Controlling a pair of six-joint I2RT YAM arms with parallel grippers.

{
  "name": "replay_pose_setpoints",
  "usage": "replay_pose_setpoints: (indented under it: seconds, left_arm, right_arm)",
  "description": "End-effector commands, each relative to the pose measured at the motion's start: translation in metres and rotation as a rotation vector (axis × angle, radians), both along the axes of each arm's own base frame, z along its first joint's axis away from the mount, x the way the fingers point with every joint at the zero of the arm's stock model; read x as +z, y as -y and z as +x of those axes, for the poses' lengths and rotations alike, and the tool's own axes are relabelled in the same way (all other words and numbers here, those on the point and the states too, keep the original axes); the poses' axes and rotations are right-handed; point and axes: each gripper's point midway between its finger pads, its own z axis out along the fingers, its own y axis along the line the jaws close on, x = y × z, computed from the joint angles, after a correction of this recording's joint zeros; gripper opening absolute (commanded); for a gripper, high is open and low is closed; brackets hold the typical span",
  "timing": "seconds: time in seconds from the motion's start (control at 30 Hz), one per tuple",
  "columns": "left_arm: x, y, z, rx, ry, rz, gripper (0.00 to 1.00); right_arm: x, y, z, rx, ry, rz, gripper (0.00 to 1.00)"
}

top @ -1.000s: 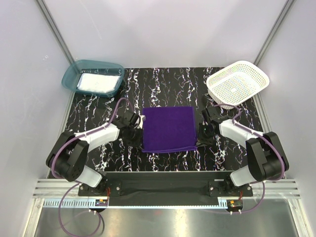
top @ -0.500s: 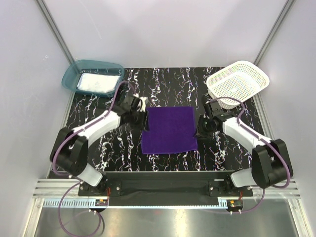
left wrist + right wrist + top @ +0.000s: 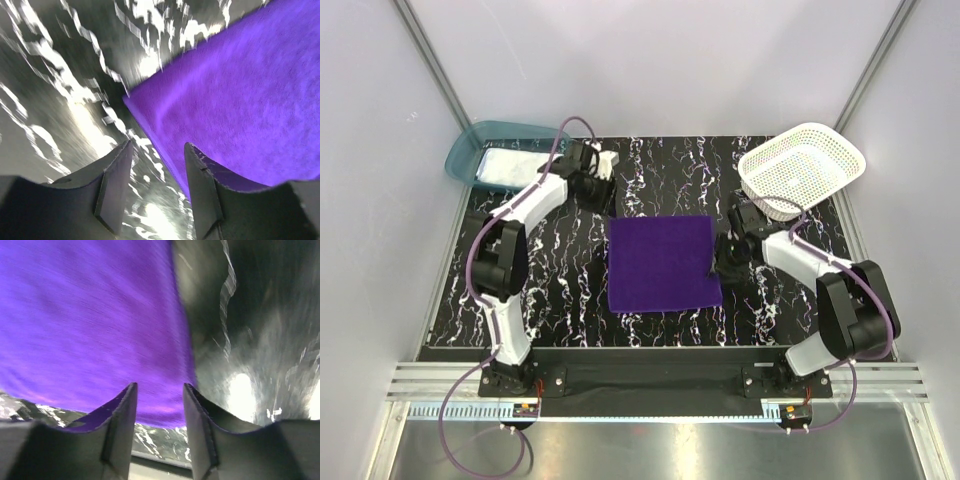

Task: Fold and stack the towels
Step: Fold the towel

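In both wrist views we see the table (image 3: 60,100) smeared by blur, and the purple towel (image 3: 240,85) runs off the picture's edges. From the top, the left arm (image 3: 535,197) covers the right end of the bin (image 3: 460,160) and the edge of the white towel (image 3: 505,168), whose folds we cannot make out.

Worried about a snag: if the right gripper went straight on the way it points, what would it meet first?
Probably the purple towel, close to its edge: the wrist view shows cloth between the open jaws of the right gripper, with the marbled table just beside it. Depth is unclear.
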Motion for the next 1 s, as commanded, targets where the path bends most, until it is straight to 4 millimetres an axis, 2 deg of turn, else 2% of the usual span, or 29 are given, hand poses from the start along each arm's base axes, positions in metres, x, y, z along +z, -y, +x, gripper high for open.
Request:
replay_pose_setpoints:
  seconds: [0.0,0.07,0.1,0.13,0.17,0.2,0.23,0.27,0.3,0.33,0.37,0.4,0.43,0.47,0.5,0.57,0.6,0.63,0.73,0.83,0.97]
  left_arm:
    - [0.017,-0.003,0.023,-0.159,0.089,0.005,0.51]
    - [0.015,-0.003,0.030,-0.230,0.108,0.023,0.52]
    - [0.005,-0.001,0.031,-0.254,0.088,0.023,0.52]
    - [0.007,-0.001,0.035,-0.282,0.096,0.030,0.52]
    - [0.002,-0.001,0.035,-0.295,0.085,0.037,0.52]
    - [-0.008,0.000,0.035,-0.309,0.059,0.034,0.52]
    - [-0.008,0.001,0.038,-0.327,0.071,0.036,0.53]
    - [-0.010,0.003,0.038,-0.343,0.071,0.028,0.55]
    - [-0.013,0.003,0.039,-0.349,0.066,0.025,0.55]
    - [-0.019,0.003,0.040,-0.360,0.067,0.036,0.55]
    - [-0.022,0.002,0.042,-0.364,0.066,0.040,0.55]
    - [-0.025,0.002,0.043,-0.369,0.065,0.044,0.56]
    - [-0.027,0.001,0.044,-0.376,0.065,0.051,0.57]
    - [-0.032,0.001,0.046,-0.381,0.059,0.055,0.57]
    - [-0.034,0.003,0.047,-0.394,0.054,0.050,0.57]
    - [-0.040,0.003,0.048,-0.409,0.032,0.056,0.57]
    - [-0.046,0.001,0.045,-0.414,0.006,0.065,0.56]
    - [-0.048,-0.001,0.047,-0.420,0.006,0.078,0.56]
    - [-0.052,-0.003,0.052,-0.434,0.005,0.101,0.54]
    - [-0.054,-0.003,0.053,-0.459,0.008,0.092,0.47]
    - [-0.056,-0.001,0.052,-0.491,-0.001,0.065,0.38]
  right_arm:
    - [0.062,-0.020,0.069,0.163,0.268,0.061,0.51]
    - [0.068,-0.017,0.092,0.209,0.299,0.048,0.52]
    - [0.057,-0.016,0.102,0.261,0.285,0.035,0.54]
    - [0.071,-0.017,0.121,0.281,0.318,0.038,0.57]
    - [0.072,-0.013,0.132,0.296,0.320,0.038,0.58]
    - [0.059,-0.013,0.139,0.368,0.302,0.029,0.61]
    - [0.070,-0.014,0.154,0.397,0.333,0.019,0.63]
    - [0.069,-0.014,0.162,0.423,0.335,0.012,0.65]
    - [0.056,-0.011,0.168,0.478,0.319,0.012,0.67]
    - [0.064,-0.011,0.177,0.496,0.328,0.011,0.70]
    - [0.063,-0.009,0.183,0.511,0.325,0.014,0.70]
    - [0.051,-0.007,0.186,0.547,0.306,0.025,0.70]
    - [0.056,-0.007,0.193,0.565,0.314,0.026,0.70]
    - [0.053,-0.007,0.197,0.586,0.315,0.026,0.69]
    - [0.039,-0.008,0.198,0.625,0.296,0.030,0.68]
    - [0.041,-0.013,0.204,0.669,0.295,0.053,0.61]
    - [0.031,-0.018,0.203,0.712,0.283,0.090,0.58]
    - [0.035,-0.019,0.207,0.727,0.288,0.103,0.57]
    - [0.028,-0.018,0.213,0.755,0.287,0.111,0.55]
    - [0.020,-0.010,0.217,0.756,0.274,0.106,0.48]
    - [0.015,0.000,0.215,0.762,0.258,0.124,0.47]
